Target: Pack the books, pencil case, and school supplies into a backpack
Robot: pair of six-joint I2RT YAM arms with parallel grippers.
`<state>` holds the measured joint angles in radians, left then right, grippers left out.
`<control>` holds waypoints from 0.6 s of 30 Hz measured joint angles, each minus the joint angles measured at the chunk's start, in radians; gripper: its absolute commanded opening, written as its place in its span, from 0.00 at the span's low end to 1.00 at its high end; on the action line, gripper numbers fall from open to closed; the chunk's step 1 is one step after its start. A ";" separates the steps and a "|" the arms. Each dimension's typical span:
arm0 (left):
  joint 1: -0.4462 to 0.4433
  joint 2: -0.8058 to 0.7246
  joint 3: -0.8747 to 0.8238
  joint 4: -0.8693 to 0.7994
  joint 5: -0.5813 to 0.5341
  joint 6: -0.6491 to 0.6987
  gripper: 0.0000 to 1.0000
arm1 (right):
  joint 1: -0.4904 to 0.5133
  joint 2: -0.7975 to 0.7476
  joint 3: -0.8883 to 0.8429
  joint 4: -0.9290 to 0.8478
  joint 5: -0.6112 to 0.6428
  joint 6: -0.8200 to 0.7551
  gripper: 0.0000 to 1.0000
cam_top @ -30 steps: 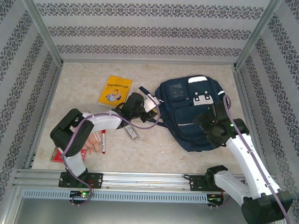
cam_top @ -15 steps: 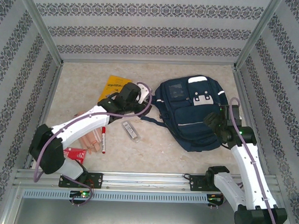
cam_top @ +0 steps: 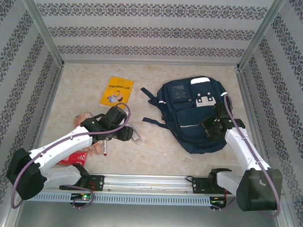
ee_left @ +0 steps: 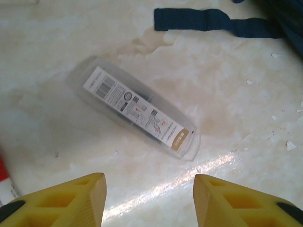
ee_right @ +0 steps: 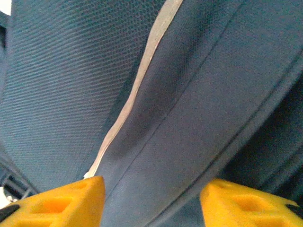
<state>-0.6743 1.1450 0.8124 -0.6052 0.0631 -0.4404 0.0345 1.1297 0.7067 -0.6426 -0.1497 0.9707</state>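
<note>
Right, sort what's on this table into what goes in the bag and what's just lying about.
For the job:
- backpack
- yellow book
- clear pencil case
- red-capped marker
- peach soft pouch
- red packet

Just lying about or fixed:
- white flecks on the table
- metal rail along the near edge
- patterned walls

The navy backpack (cam_top: pixel 183 119) lies flat on the bench, front up, showing white reflective patches and a grey-white buckle tab. A dark strap (ee_left: pixel 213 23) trails from its left side. The thin yellow book (cam_top: pixel 117 91) lies cover-up, well left of the backpack. The clear pencil case (ee_left: pixel 137 111) lies flat and slanted, label up, near that strap. Further left of the backpack lie the red-ended marker (cam_top: pixel 105 150), a peach soft pouch (cam_top: pixel 83 119) and a red packet (cam_top: pixel 69 159), all partly hidden.
</note>
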 measured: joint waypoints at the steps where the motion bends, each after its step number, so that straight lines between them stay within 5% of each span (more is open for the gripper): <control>1: 0.000 -0.006 0.000 -0.005 0.000 -0.008 0.52 | 0.000 0.010 -0.008 0.015 -0.002 0.010 0.39; 4: 0.000 -0.022 -0.001 -0.018 0.004 -0.029 0.53 | 0.000 0.031 -0.019 0.046 -0.002 0.030 0.23; 6: 0.000 -0.025 -0.001 -0.021 0.007 -0.040 0.55 | 0.000 0.034 -0.022 0.061 -0.002 0.041 0.00; 18: 0.009 -0.003 0.073 -0.061 0.013 -0.073 0.62 | 0.267 -0.022 0.034 0.158 0.013 0.359 0.00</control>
<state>-0.6655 1.1416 0.8856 -0.6662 0.0761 -0.5133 0.3019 1.1076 0.7410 -0.4847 -0.1364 1.3296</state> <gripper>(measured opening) 0.611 0.045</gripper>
